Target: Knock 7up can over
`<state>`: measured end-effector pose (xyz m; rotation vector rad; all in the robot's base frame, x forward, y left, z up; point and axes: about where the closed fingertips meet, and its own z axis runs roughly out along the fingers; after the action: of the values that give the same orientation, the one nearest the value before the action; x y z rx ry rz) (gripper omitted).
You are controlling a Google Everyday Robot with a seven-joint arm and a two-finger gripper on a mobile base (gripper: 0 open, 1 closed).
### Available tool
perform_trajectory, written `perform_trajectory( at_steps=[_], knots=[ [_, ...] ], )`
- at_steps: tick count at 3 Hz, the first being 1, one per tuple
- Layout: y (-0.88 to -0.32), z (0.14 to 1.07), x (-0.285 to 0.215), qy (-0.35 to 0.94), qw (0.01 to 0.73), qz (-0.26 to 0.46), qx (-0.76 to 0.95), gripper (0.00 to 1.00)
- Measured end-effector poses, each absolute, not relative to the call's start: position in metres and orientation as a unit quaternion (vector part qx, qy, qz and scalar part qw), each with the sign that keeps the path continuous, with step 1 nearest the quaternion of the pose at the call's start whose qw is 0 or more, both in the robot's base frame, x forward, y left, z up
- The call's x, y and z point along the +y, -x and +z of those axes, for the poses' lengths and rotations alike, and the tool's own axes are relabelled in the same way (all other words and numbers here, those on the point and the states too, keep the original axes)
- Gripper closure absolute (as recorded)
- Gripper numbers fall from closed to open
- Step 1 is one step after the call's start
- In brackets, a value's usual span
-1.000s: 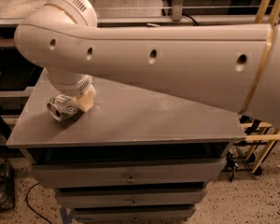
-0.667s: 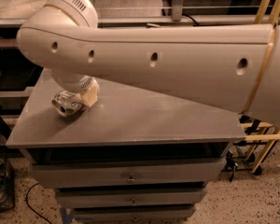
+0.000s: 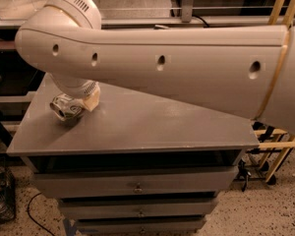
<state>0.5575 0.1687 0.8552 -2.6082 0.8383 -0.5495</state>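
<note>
Barely shifted, 7up can (image 3: 66, 108) appears tipped on counter (image 3: 152, 127), touching gripper (image 3: 90, 101); jaws' state untellable. Retreat upward, avoiding rolling it.

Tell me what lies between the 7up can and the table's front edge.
Only bare tabletop, in the camera view. The gripper sits beside the 7up can, under the arm.

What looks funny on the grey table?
The 7up can lies on its side near the left edge of the table, silver top toward us, not standing. The gripper is right beside it, under the arm. No spill shows.
</note>
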Motion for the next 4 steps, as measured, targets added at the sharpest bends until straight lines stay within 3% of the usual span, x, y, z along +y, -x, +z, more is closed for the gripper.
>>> perform_trajectory(
  at_steps=[1, 2, 4],
  knots=[
    [-0.5571, 0.856, 0.1682, 0.919, 0.173, -0.194, 0.296, 0.12],
    [-0.5568, 0.8567, 0.1678, 0.919, 0.173, -0.195, 0.296, 0.0],
    [-0.5593, 0.8634, 0.1652, 0.917, 0.181, -0.193, 0.299, 0.0]
  ],
)
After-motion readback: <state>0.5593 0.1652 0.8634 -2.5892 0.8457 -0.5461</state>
